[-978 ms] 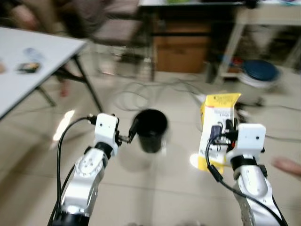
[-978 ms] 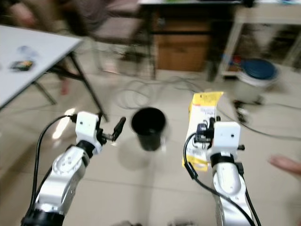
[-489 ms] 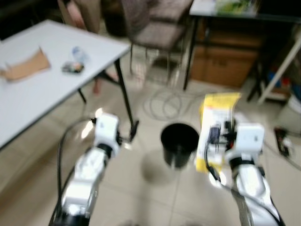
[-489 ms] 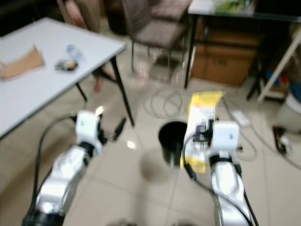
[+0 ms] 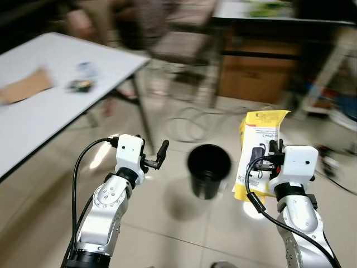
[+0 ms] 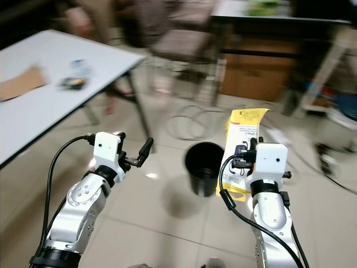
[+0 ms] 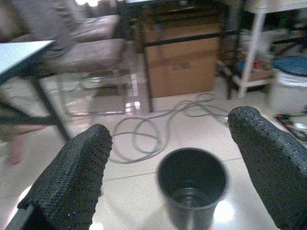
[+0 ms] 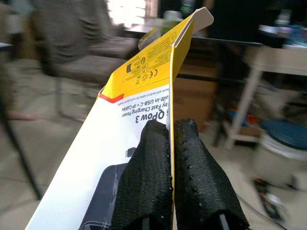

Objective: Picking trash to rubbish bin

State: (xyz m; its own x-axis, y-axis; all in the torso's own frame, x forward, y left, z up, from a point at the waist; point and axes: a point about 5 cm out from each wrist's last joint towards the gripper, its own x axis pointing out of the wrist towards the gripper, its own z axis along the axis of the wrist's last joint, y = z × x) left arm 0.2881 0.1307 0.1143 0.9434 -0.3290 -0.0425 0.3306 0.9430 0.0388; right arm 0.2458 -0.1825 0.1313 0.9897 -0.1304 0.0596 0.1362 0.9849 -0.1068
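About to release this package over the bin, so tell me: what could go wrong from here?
The yellow package in the right hand is beside the black bin, not over its mouth; released now, it would likely hit the floor. It is tall against the bin's opening, so it may catch the rim. Cables lie behind the bin.

Ahead of the left gripper's (image 5: 162, 149) wide-parted jaws the tiled floor (image 5: 167, 223) lies bare up to the black bin (image 5: 208, 170), whose round mouth stands open with nothing across it. Beyond the bin a loose cable (image 7: 158, 127) loops over the floor, and behind that a cardboard box (image 7: 180, 60) and dark table legs block the way. Off to the outer side of those jaws a white table (image 5: 50, 106) and its slanting dark leg hem in the passage. The yellow box (image 5: 255, 153) pinched in the right gripper's (image 5: 273, 149) jaws stands tall just beside the bin (its lower edge hangs higher than the rim).
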